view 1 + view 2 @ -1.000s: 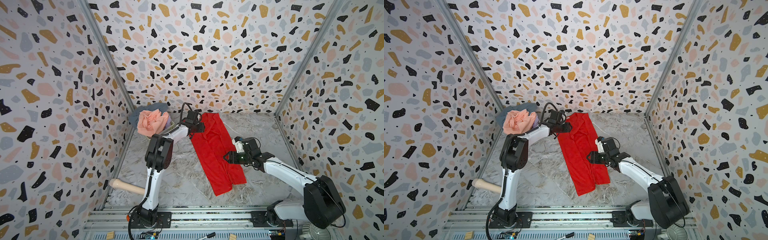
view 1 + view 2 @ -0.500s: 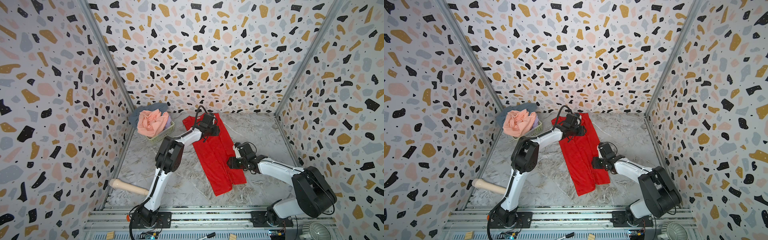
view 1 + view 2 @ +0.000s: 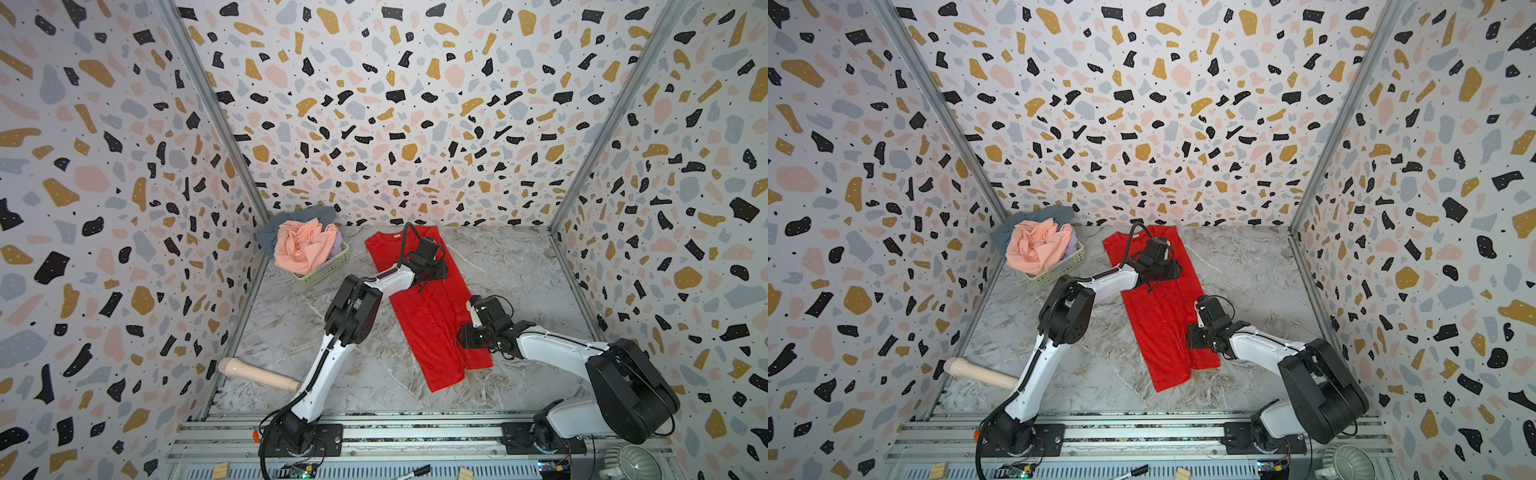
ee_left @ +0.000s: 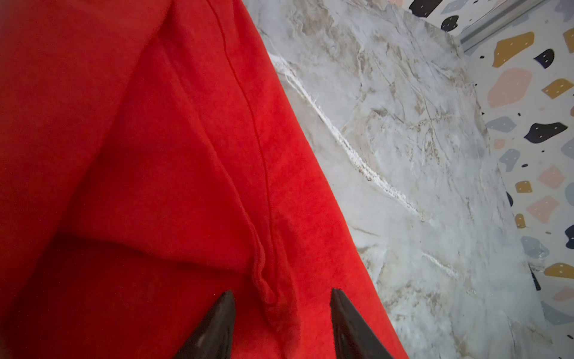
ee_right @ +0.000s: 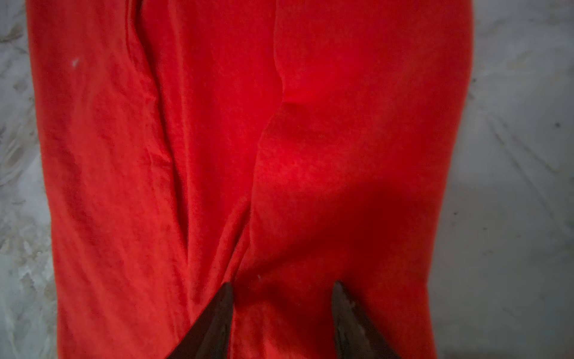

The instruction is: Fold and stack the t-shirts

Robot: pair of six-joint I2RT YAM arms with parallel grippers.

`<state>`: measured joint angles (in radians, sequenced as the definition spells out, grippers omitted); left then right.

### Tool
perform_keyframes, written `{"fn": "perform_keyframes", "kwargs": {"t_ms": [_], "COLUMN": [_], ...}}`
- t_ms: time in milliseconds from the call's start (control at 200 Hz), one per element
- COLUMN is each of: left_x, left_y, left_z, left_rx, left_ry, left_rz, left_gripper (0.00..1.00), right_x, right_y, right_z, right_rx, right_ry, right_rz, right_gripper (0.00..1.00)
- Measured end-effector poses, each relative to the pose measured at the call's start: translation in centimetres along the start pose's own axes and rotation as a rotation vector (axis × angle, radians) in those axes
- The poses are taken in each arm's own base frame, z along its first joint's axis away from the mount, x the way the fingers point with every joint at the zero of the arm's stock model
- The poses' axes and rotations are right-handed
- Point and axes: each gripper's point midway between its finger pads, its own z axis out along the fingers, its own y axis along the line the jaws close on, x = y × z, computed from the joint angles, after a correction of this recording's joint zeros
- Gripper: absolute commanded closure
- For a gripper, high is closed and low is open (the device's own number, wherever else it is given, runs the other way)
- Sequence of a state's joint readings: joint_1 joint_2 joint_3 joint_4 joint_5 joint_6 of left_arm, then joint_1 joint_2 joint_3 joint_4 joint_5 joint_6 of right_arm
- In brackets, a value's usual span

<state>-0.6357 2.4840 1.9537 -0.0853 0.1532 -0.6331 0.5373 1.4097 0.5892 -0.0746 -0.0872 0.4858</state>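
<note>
Left gripper [image 4: 281, 292]: jaws part-spread, tips either side of a raised crease at the far end of the red t-shirt [image 3: 428, 332].
Basket [image 3: 328, 269]: far-left corner of the table [image 3: 519, 266]; heaped with the peach-pink t-shirt [image 3: 305, 249], grey-blue t-shirt [image 3: 286, 224] behind, lilac t-shirt [image 3: 338, 242] beside.
Red t-shirt: long narrow strip, flat mid-table, far edge towards near edge.
Right gripper [image 5: 283, 284]: jaws part-spread, tips apart at the strip's near half.
</note>
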Motion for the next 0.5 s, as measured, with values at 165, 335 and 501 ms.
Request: {"fn": "perform_keyframes", "kwargs": {"t_ms": [165,335,501], "left_x": [-0.6,-1.0,-0.9], "left_y": [-0.2,-0.6,-0.6], "left_z": [1.2,2.1,2.3], "left_rx": [0.024,0.054,0.065], "left_ry": [-0.028,-0.048,-0.05], "left_rz": [-0.026,-0.048,-0.063], "left_gripper": [0.52,0.62,0.87], "right_x": [0.3,1.7,2.9], "right_y": [-0.5,-1.5,-2.8], "right_z": [-0.1,-1.1,-2.1], "right_rx": [0.029,0.069,0.134], "right_ry": [-0.005,0.012,0.047], "right_rz": [0.007,0.015,0.021], "right_gripper": [0.53,0.53,0.49]}}
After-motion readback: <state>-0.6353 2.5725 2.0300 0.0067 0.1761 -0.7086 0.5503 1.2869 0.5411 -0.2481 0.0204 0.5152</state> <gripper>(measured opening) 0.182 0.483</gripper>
